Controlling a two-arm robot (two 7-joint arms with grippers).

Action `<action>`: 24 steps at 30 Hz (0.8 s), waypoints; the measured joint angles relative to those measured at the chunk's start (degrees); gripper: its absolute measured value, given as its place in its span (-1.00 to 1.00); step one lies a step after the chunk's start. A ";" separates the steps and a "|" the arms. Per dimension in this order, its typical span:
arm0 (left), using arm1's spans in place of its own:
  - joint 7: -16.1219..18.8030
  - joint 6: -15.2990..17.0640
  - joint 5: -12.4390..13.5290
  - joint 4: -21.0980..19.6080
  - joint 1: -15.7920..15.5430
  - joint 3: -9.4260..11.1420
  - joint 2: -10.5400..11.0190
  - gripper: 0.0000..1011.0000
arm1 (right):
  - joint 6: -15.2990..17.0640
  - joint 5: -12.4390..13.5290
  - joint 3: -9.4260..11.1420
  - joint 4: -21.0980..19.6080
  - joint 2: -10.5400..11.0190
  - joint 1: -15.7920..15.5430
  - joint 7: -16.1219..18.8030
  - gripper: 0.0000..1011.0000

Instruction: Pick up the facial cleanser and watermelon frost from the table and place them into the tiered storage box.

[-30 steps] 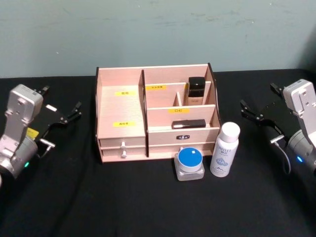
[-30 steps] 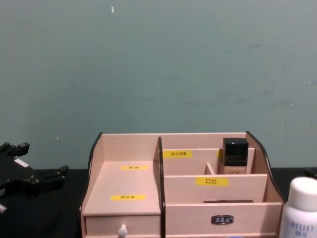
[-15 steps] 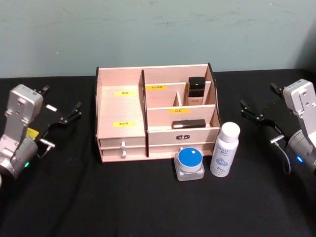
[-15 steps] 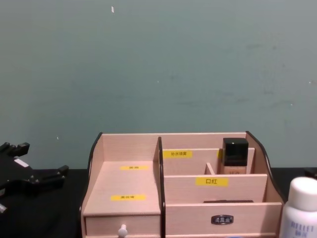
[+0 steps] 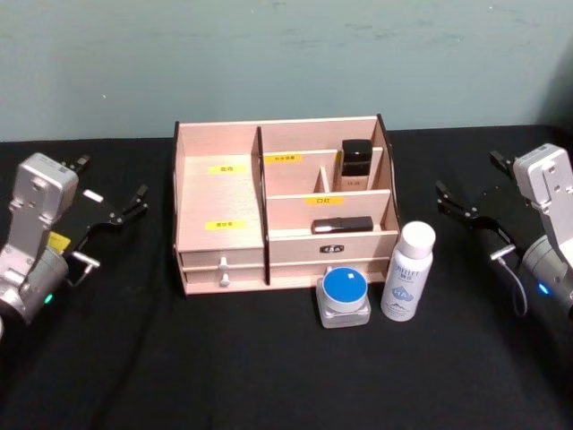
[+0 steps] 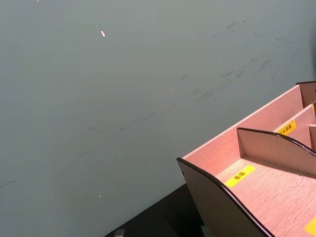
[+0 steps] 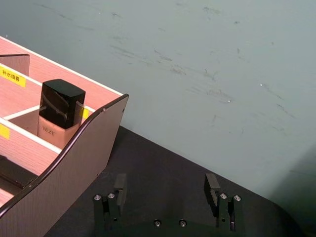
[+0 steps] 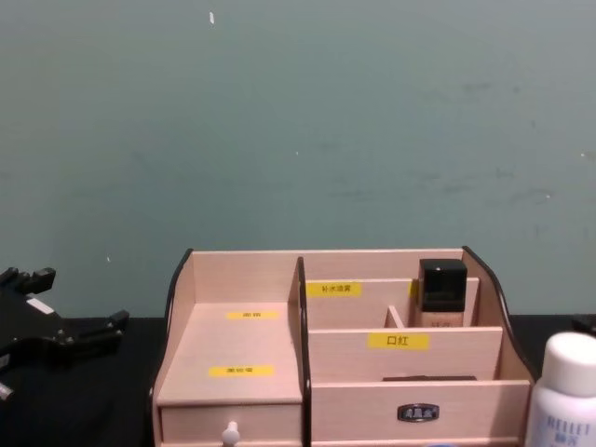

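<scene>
Head view, lower centre: upright white bottle [image 5: 407, 271] beside blue-lidded jar [image 5: 344, 298], nearer released right gripper [image 5: 470, 190] at frame right; released left gripper [image 5: 109, 184] left of tiered storage box [image 5: 219, 193].

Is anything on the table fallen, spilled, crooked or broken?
Nothing stands out. The storage box sits square on the black table. The white bottle and the blue-lidded jar stand upright just in front of its right end, and a black-capped bottle stands upright inside it. The left hand and right hand are open at either side.
</scene>
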 joint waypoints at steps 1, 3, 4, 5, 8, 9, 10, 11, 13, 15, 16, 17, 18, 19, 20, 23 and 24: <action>0.00 0.00 0.00 0.00 0.00 0.00 0.00 0.98 | 0.00 0.00 0.00 0.00 0.00 0.00 0.00 0.98; 0.00 0.00 0.00 0.00 0.00 0.00 0.00 0.98 | 0.00 0.00 0.00 0.00 0.00 0.00 0.00 0.98; 0.00 0.00 0.00 0.00 0.00 0.00 0.00 0.98 | 0.00 0.00 0.00 0.00 0.00 0.00 0.00 0.98; 0.00 0.00 0.00 0.00 0.00 0.00 0.00 0.98 | 0.00 0.00 0.00 0.00 0.00 0.00 0.00 0.98; 0.00 0.00 0.00 0.00 0.00 0.00 0.00 0.98 | 0.00 0.10 0.19 0.07 -0.08 -0.06 0.20 0.98; 0.00 0.00 0.00 0.00 0.00 0.00 0.00 0.98 | -0.01 0.29 0.37 0.12 -0.12 -0.14 0.43 0.98; 0.00 0.00 0.00 0.00 0.00 0.00 0.00 0.98 | 0.00 0.56 0.63 0.14 -0.13 -0.31 0.67 0.98; 0.00 0.00 0.00 0.00 0.00 0.00 0.00 0.98 | 0.00 1.19 1.24 -0.08 -0.06 -0.79 1.29 0.98; 0.00 0.00 0.00 0.00 0.00 0.00 0.00 0.98 | 0.00 2.02 1.97 -0.68 0.20 -1.45 1.96 0.98; 0.00 0.00 0.00 0.00 0.00 0.00 0.00 0.98 | 0.00 3.50 3.06 -2.31 0.86 -2.71 3.24 0.98; 0.00 0.00 0.00 0.00 0.00 0.00 0.00 0.98 | -0.01 4.47 3.86 -3.88 1.50 -3.66 4.12 0.98; 0.00 0.00 0.00 0.00 0.00 0.00 0.00 0.98 | -0.01 4.84 4.18 -4.67 1.79 -4.13 4.45 0.98; 0.00 0.00 0.00 0.00 0.00 0.00 0.00 0.98 | 0.00 5.28 4.53 -5.54 2.12 -4.65 4.86 0.98; 0.00 0.00 0.00 0.00 0.00 0.00 0.00 0.98 | 0.00 5.67 4.93 -6.42 2.46 -5.16 5.23 0.98; 0.00 0.00 0.00 0.00 0.00 0.00 0.00 0.98 | 0.02 6.56 5.82 -8.42 3.21 -6.32 6.01 0.98; 0.00 0.00 0.00 0.00 0.00 0.00 0.00 0.98 | -0.01 8.14 7.48 -12.27 4.51 -8.63 7.20 0.98; 0.00 0.00 0.00 0.00 0.00 0.00 0.00 0.98 | -0.03 8.50 7.95 -13.19 4.82 -9.19 7.42 0.98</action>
